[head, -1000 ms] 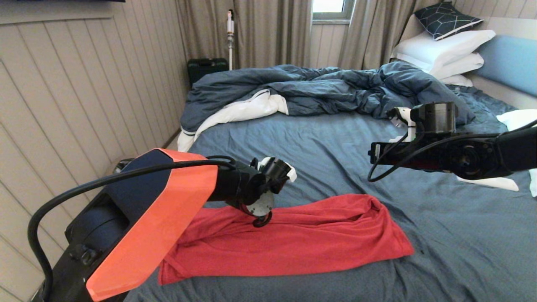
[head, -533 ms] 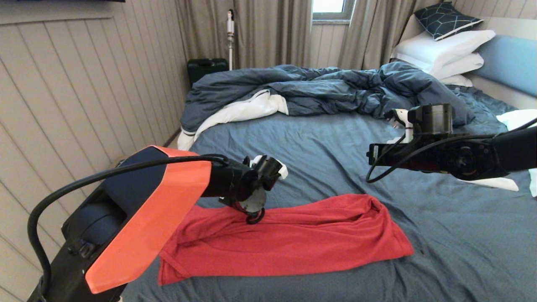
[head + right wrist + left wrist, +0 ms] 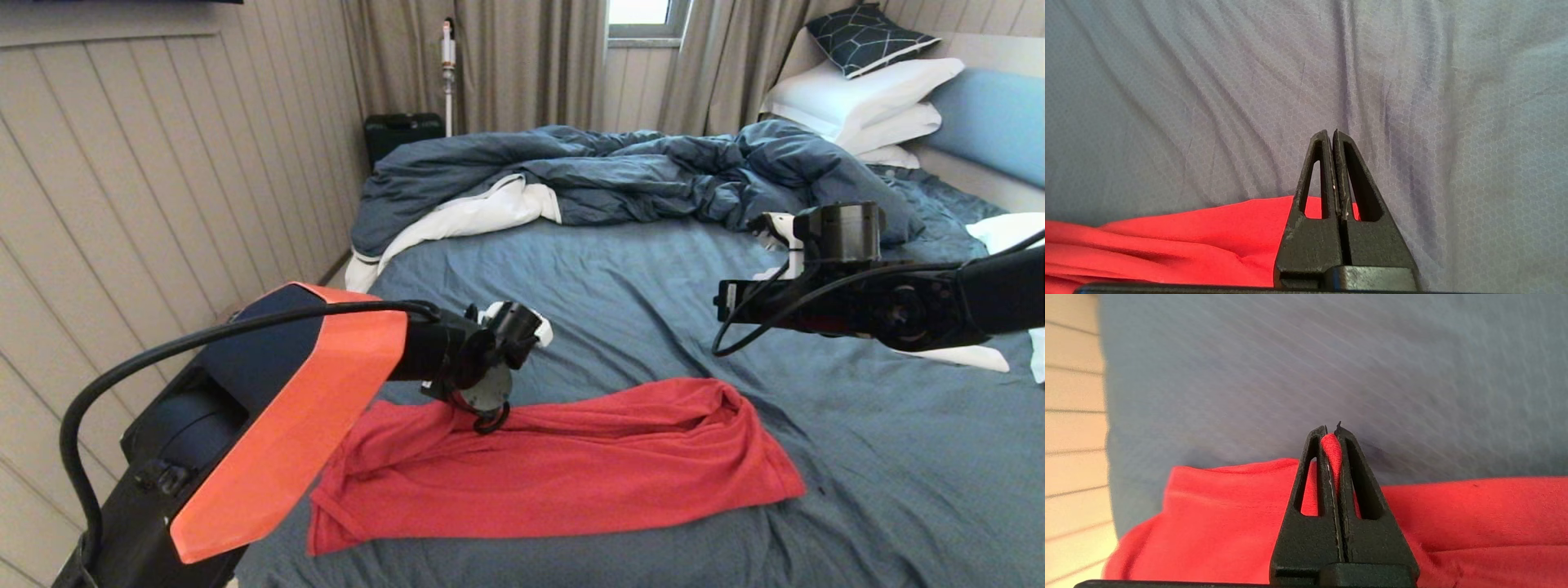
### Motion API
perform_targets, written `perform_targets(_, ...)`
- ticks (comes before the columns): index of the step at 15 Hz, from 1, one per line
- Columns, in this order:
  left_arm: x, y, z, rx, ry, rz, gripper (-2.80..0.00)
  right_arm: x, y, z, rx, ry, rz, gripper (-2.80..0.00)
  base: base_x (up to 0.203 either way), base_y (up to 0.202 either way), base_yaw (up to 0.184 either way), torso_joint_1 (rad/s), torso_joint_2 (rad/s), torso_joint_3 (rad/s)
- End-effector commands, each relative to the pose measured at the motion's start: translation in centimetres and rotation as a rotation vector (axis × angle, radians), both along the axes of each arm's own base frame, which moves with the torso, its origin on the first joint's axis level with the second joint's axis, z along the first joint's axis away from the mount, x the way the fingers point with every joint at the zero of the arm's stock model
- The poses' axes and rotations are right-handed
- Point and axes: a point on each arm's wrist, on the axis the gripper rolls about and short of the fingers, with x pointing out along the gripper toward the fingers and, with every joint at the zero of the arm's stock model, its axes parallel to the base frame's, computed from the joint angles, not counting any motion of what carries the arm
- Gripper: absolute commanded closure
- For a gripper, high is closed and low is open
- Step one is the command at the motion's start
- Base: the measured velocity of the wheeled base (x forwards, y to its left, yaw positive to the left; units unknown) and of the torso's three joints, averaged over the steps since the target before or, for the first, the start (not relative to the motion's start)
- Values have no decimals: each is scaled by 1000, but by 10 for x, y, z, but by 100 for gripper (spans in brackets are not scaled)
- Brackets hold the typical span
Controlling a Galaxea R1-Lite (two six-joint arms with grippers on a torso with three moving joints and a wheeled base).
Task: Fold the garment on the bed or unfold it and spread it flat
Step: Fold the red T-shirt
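Note:
The garment (image 3: 571,465) is a red T-shirt lying bunched in a long strip across the near part of the bed (image 3: 620,278). My left gripper (image 3: 1332,433) is at the shirt's far edge near its left end. It is shut on a small pinch of the red cloth (image 3: 1330,451), which peaks up between the tips. In the head view the wrist hides these fingers, and the cloth rises slightly at the pinch (image 3: 457,416). My right gripper (image 3: 1330,132) hovers above the blue sheet beyond the shirt's right end (image 3: 1188,232), shut with nothing in it.
A rumpled dark blue duvet (image 3: 612,171) with white lining lies across the far part of the bed. White pillows (image 3: 865,98) are stacked by the light blue headboard (image 3: 992,118). A panelled wall (image 3: 163,204) runs along the left. A black case (image 3: 404,131) stands on the floor behind.
My left gripper has gone from open to shut on the shirt's far edge and shifted slightly left, lifting the cloth a little. The right arm has barely moved.

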Motion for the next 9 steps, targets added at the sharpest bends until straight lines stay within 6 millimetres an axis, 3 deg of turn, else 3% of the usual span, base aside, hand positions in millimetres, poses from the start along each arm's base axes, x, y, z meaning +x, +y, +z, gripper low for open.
perform_targets(1,-3,2,19,-26,-34,10,0,0,0,0,1,-3,1,0,0,0,0,0,0,0)
perform_targets(4,-21,14,68,-107,-99,39,0,0,3,0,1,-1,9,0,0,0,0,0,0,0)
perform_targets(5,-32,17,75,-122,-92,51,0,-1,3,0,1,-1,9,0,0,0,0,0,0,0)
perform_targets(9,-85,10,54,-119,1,79,0,-3,6,1,1,-3,17,0,0,0,0,0,0,0)
